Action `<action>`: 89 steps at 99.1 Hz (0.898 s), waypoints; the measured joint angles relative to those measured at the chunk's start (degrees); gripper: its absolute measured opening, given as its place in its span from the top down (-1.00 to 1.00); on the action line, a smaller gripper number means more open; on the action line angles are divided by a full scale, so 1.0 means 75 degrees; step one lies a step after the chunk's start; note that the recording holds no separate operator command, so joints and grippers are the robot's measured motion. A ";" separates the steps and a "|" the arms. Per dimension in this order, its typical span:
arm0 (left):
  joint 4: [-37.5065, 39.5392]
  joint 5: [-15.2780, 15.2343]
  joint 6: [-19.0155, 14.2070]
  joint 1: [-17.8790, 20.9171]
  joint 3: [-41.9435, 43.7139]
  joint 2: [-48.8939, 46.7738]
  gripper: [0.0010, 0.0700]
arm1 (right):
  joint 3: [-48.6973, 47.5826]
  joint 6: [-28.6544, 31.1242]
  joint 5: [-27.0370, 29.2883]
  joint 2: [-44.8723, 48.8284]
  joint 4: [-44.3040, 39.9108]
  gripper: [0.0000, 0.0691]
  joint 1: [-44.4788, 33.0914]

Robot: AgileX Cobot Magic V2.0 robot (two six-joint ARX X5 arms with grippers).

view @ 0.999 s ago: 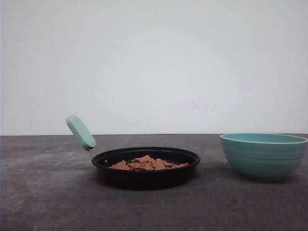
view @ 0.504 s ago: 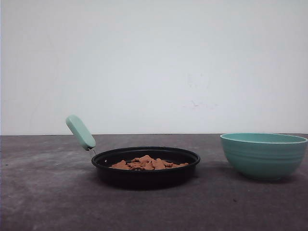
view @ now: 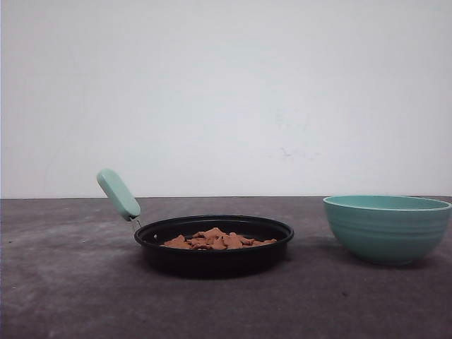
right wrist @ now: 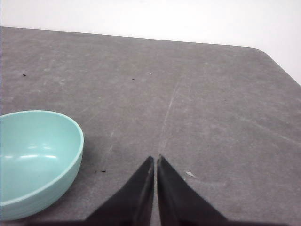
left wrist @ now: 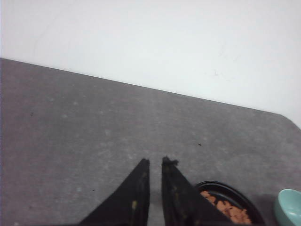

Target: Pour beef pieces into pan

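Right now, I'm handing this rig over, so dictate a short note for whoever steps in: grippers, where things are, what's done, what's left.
Left gripper: slightly open, empty, above bare table short of the pan.
Right gripper: shut, empty, over the table beside the teal bowl.
Beef pieces: heaped inside the black frying pan, which sits mid-table with its mint-green handle angled up to the left.
Teal bowl: upright to the right of the pan, apart from it; its inside looks empty in the right wrist view.
Done: the pour, by the look of it.
Left: nothing obvious; just check for stray pieces.
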 joint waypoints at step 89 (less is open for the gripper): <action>0.3518 0.0973 0.1437 0.1976 -0.5563 -0.1396 0.96 | 0.0000 -0.0003 -0.0003 0.0000 0.0029 0.97 0.0000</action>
